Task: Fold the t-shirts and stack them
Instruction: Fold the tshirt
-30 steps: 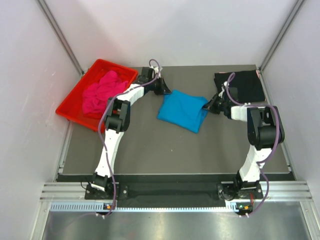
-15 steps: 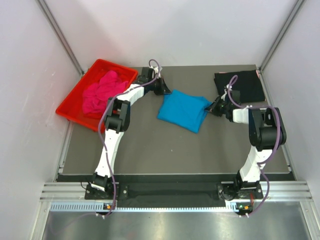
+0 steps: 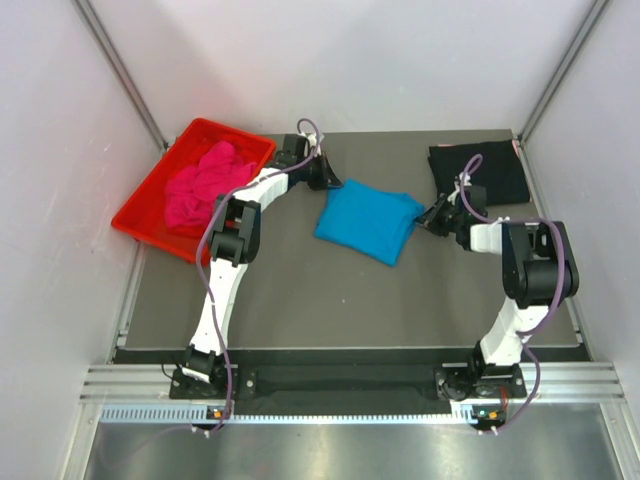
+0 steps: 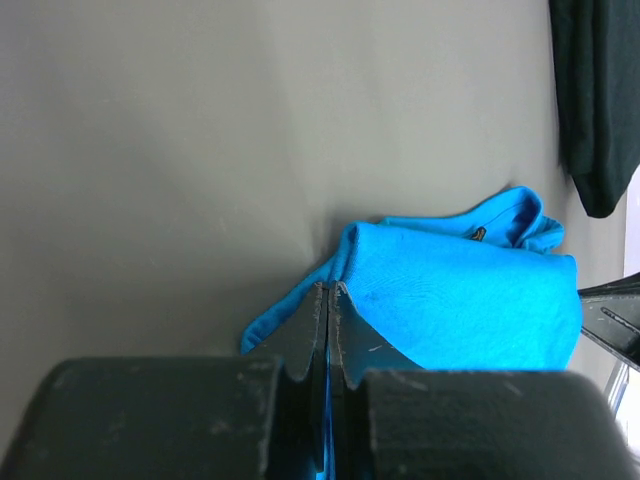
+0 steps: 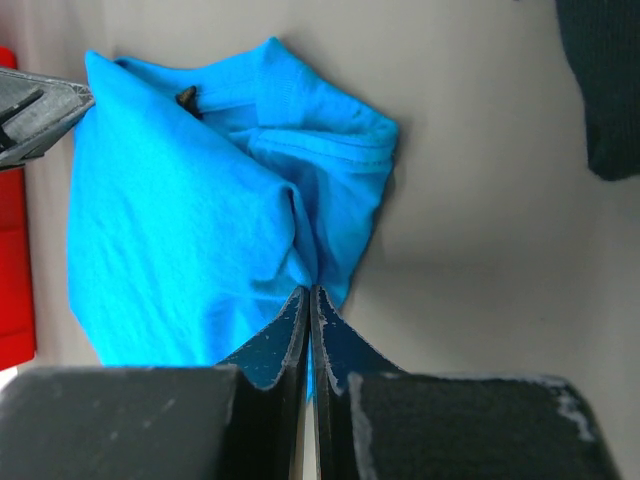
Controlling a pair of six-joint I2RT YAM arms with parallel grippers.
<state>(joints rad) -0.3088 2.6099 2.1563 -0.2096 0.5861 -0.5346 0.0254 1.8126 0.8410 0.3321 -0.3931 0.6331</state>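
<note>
The turquoise-blue t-shirt [image 3: 365, 226] lies folded in the middle of the mat. My left gripper [image 3: 331, 184] is shut on its far left corner, with blue cloth pinched between the jaws [image 4: 329, 292]. My right gripper [image 3: 427, 217] is shut on the shirt's right corner [image 5: 309, 293], also with blue cloth in the pinch. The blue t-shirt [image 4: 470, 305] [image 5: 170, 250] lies flat on the mat between the two grips. The black t-shirt [image 3: 481, 172] lies folded flat at the back right, beyond the right gripper. The magenta-pink t-shirt [image 3: 203, 186] is bunched up in the red tray.
The red tray [image 3: 137, 224] sits tilted at the back left corner against the left wall. White walls close in the mat on three sides. The black shirt's edge [image 4: 598, 110] [image 5: 612, 95] shows near both wrists.
The right wrist and gripper have shifted slightly to the right, drawing the blue shirt's right corner with them. The left arm has stayed still.
</note>
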